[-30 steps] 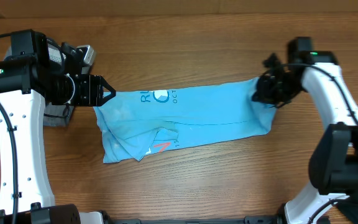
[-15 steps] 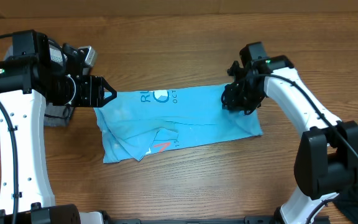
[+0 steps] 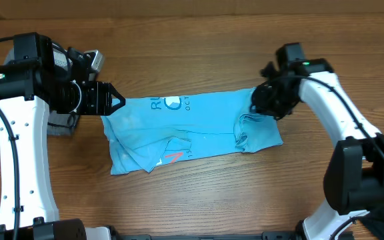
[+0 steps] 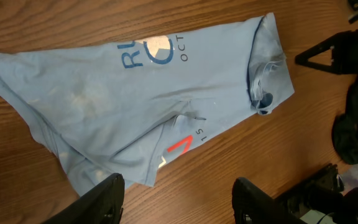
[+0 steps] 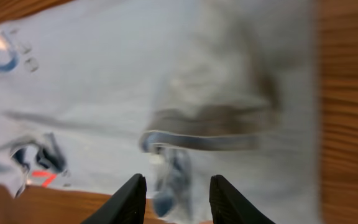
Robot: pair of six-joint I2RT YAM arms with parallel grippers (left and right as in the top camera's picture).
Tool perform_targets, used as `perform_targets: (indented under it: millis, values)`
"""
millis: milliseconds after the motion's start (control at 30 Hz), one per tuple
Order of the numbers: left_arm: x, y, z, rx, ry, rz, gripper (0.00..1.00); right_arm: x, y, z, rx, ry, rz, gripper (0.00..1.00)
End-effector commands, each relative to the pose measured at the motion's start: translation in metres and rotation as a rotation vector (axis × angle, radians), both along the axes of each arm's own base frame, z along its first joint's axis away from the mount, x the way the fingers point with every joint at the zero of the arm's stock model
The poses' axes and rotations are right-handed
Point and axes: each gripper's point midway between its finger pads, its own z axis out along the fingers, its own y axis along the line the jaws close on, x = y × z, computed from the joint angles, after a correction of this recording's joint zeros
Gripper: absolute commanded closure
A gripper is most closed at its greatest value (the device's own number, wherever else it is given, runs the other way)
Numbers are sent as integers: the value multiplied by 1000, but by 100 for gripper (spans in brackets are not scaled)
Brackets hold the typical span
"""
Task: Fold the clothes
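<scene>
The light-blue T-shirt (image 3: 192,127) lies across the middle of the table, folded into a long band, with dark blue lettering (image 3: 169,103) and a small red mark (image 3: 173,158). Its right end is folded back into a bunched flap (image 3: 245,130). My left gripper (image 3: 115,101) is open and empty just off the shirt's left end; in the left wrist view the shirt (image 4: 135,99) lies beyond the open fingers (image 4: 179,199). My right gripper (image 3: 262,107) hovers over the shirt's right end, open and empty; its view shows the flap (image 5: 210,134) between the fingers (image 5: 178,199).
A grey garment (image 3: 62,123) lies on the table under the left arm. A black garment (image 4: 356,124) shows at the right edge of the left wrist view. Bare wooden table (image 3: 192,200) surrounds the shirt.
My right gripper carried the shirt's right end leftward, let it go and drew back to the right. The right end now lies folded over in a bunched flap. The left arm has not moved.
</scene>
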Motion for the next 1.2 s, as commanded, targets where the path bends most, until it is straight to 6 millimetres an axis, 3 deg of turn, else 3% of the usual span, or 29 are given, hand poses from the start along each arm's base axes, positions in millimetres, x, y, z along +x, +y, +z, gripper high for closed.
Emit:
perform_targets:
  millis: [0,100,200,333,367,433,500,567,633,667,700,733,867,933,1033,1067,1167]
  values:
    - [0,-3,10,1,-41,-22,41,8,-36,4,-55,-27,-118,64]
    - [1,-3,10,2,-43,-22,41,8,-42,-11,-39,-32,-138,65]
    - [1,-3,10,2,-42,-22,41,6,-29,-28,40,-44,-117,48]
    - [0,-3,10,1,-40,-21,41,3,-10,-42,122,-64,-87,44]
    - [0,-4,9,1,-39,-21,41,3,-4,-43,145,-71,-78,48]
    - [0,-4,9,1,-37,-21,41,7,10,-37,214,-94,-53,69]
    - [0,-4,9,1,-38,-21,41,14,30,-23,326,-141,-15,81]
    - [0,-4,9,1,-38,-21,41,22,45,-11,415,-179,0,90]
    - [0,-4,9,1,-38,-21,41,32,64,8,525,-239,39,92]
    - [0,-4,9,1,-38,-21,41,38,77,20,583,-294,86,66]
    - [0,-4,9,1,-38,-21,41,40,81,24,596,-316,104,48]
    - [0,-4,9,1,-39,-21,41,41,84,26,601,-331,114,44]
    - [0,-4,9,1,-37,-21,41,44,80,27,599,-342,108,32]
    - [0,-3,9,1,-38,-22,41,46,74,26,597,-340,92,32]
    - [0,-3,9,1,-38,-22,41,45,59,22,588,-310,44,37]
    - [0,-3,9,2,-38,-22,41,41,42,17,577,-262,-13,44]
    - [0,-3,9,3,-38,-21,40,28,18,7,557,-166,-100,49]
